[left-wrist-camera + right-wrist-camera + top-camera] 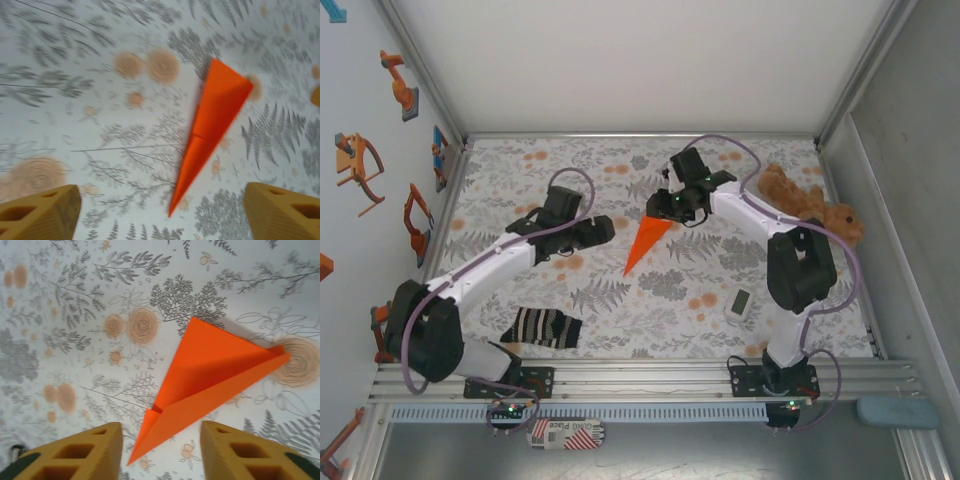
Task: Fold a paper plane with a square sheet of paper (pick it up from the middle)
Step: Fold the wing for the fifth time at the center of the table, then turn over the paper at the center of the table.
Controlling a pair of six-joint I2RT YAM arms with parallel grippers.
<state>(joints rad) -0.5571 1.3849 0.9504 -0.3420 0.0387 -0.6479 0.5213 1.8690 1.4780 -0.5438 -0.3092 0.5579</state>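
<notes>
While the paper plane [645, 245] lies flat on the floral tablecloth [620, 320] between the two arms, folding appears essentially complete: a narrow orange dart with layered flaps. Left gripper [161, 212]: jaws wide apart, empty. Right gripper [161, 442]: jaws partly apart over the dart, clamping nothing. Perhaps only wing-spreading remains. Underside folds are hidden; the left wrist view is blurred; from above, contact at the broad end cannot be judged

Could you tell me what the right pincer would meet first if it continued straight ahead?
Probably the paper plane, whose end lies just ahead between its fingers; depth is unclear.
</notes>
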